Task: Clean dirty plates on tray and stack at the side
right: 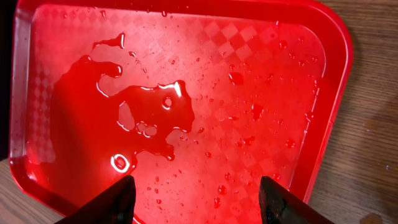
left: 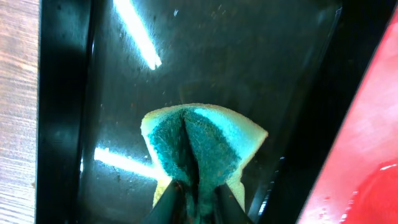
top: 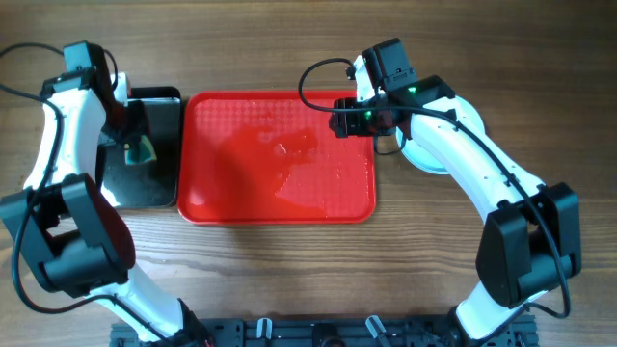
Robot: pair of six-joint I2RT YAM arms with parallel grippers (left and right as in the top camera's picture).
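The red tray (top: 280, 207) lies in the middle of the table, with no plates on it and wet with puddles and drops; the right wrist view shows it too (right: 249, 62). Pale plates (top: 429, 159) sit to its right, mostly hidden under my right arm, so I cannot tell how many. My right gripper (top: 342, 120) is open and empty above the tray's far right corner, its fingers wide apart (right: 196, 196). My left gripper (top: 140, 135) is shut on a green sponge (left: 205, 137), which it pinches and folds over the black tray.
A narrow black tray (top: 154, 188) lies against the red tray's left side; its wet dark surface (left: 249, 56) reflects light. Bare wooden table surrounds both trays. Cables run along the right arm.
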